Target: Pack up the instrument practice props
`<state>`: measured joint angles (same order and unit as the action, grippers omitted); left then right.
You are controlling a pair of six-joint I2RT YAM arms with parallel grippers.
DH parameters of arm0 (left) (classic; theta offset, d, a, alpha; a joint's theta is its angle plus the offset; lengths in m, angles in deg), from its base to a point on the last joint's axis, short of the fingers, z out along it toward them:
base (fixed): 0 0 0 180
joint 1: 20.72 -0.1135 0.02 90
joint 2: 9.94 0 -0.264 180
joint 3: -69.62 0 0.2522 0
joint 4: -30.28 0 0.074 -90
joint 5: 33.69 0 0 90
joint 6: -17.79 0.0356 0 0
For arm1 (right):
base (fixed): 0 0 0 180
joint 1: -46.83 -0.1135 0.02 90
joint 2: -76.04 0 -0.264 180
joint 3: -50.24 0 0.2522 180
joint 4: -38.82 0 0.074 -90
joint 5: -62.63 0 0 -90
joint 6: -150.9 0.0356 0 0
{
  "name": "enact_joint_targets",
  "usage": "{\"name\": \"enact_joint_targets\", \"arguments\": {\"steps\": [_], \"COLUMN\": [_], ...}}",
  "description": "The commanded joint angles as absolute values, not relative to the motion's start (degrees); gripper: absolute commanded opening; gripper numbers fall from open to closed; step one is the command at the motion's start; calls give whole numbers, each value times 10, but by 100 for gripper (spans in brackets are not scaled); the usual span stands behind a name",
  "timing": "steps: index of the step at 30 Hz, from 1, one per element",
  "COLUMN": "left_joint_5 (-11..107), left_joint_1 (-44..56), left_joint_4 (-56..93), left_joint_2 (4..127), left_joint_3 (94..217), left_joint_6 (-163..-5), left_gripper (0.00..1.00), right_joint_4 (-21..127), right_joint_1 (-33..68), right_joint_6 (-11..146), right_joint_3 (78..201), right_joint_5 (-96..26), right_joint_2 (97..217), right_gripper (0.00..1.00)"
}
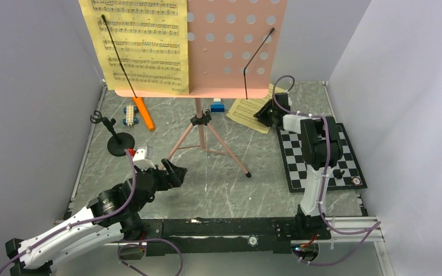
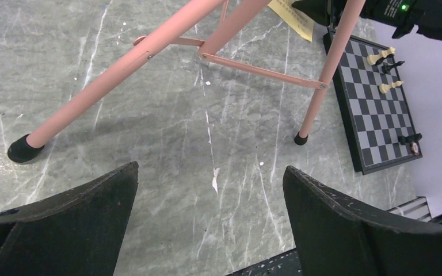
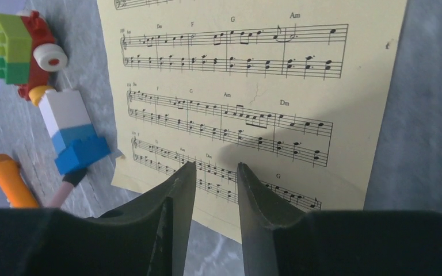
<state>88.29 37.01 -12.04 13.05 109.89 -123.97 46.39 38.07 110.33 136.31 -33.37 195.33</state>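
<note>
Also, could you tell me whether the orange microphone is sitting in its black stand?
No, the orange microphone lies flat on the table, apart from the small black mic stand.

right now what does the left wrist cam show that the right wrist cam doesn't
Only left wrist: the chessboard with pieces, and the left pincer wide open above bare table. Only right wrist: the blue-and-white toy block, a green-and-red block and the orange microphone. Both: the grey marbled table; the pink music stand's legs, apparently just one foot in the right wrist view; and the loose yellow sheet-music page, a mere corner in the left wrist view, lying under the right pincer's narrowly parted jaws in the right.
</note>
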Motion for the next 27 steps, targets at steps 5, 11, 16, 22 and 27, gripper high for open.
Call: {"name": "enact_joint_targets", "arguments": {"steps": [5, 11, 16, 22, 27], "left_joint_5": [861, 848, 871, 913, 955], "left_joint_1": [370, 371, 371, 370, 370], "left_joint_4": [-102, -90, -122, -123, -135], "left_joint_2": [115, 117, 109, 85, 67], "left_joint_3": [1095, 1090, 1106, 1130, 1163], "left_joint_6": [-1256, -1257, -1254, -1217, -1174], "left_gripper": [99, 99, 99, 99, 99], "right_joint_4": [544, 529, 532, 594, 504], "right_joint_1": [411, 422, 398, 345, 294], "right_joint_6": [1041, 1025, 1051, 1033, 1017], "right_joint_3": [1260, 1252, 1275, 1296, 1112], "right_joint_5": [-323, -340, -348, -276, -167], "right_joint_2": [1878, 1856, 1766, 1626, 1449], "right_gripper": [44, 55, 74, 78, 78]}}
